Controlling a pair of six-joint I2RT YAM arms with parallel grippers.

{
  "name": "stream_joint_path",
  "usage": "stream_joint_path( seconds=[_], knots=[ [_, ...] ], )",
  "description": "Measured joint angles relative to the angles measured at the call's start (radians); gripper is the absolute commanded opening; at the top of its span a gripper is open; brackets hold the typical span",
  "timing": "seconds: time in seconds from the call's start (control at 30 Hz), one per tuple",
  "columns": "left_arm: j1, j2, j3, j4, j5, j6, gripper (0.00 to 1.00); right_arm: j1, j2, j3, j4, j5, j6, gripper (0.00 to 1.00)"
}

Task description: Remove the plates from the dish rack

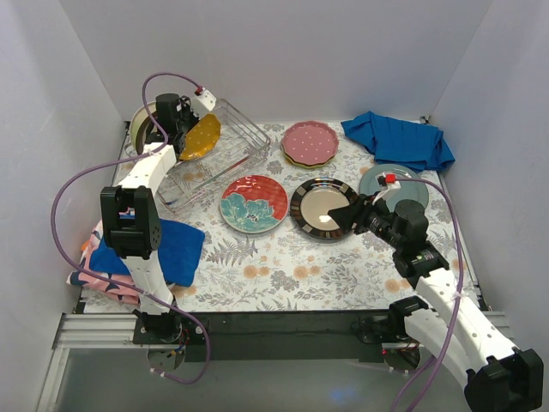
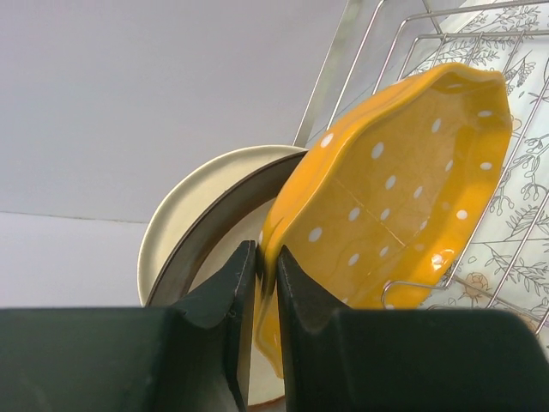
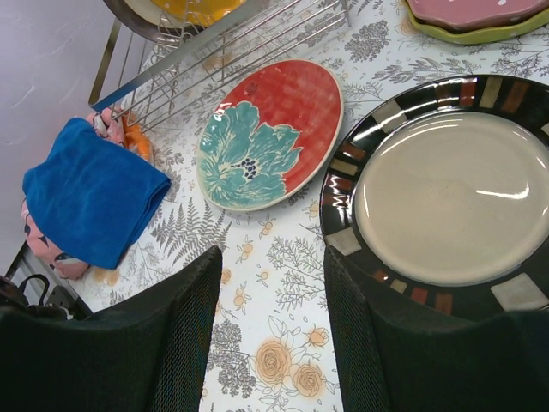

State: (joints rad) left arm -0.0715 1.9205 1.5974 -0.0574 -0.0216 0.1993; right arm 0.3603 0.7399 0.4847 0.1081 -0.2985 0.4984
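Fingers (image 2: 225, 309) of left gripper (image 2: 267, 257) pinch rim of orange white-dotted plate (image 2: 386, 206), tilted on edge in silver wire dish rack (image 1: 236, 142), lower rim hidden; right gripper (image 3: 270, 283) spread over glossy dark-rimmed plate (image 3: 446, 197).

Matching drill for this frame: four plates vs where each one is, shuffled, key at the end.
1 orange dotted plate
2 pink plate
3 red floral plate
4 dark-rimmed plate

A stacked on a lime-green plate
B just ahead of the open right claw
C rim pinched in the left claw
D flat between the dish rack and the dark-rimmed plate

Pairs: 1-C, 2-A, 3-D, 4-B
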Motion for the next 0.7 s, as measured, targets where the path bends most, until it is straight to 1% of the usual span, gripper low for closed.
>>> stream_joint_path(
  seconds=[0.43,0.7],
  knots=[
    [-0.011,0.0,0.0,0.011,0.011,-0.032,0.0,0.0,0.053,0.017,0.023,-0.019,0.028,0.57],
    [-0.011,-0.012,-0.001,0.004,0.011,-0.034,0.0,0.0,0.054,0.018,0.05,-0.021,0.049,0.58]
  ],
)
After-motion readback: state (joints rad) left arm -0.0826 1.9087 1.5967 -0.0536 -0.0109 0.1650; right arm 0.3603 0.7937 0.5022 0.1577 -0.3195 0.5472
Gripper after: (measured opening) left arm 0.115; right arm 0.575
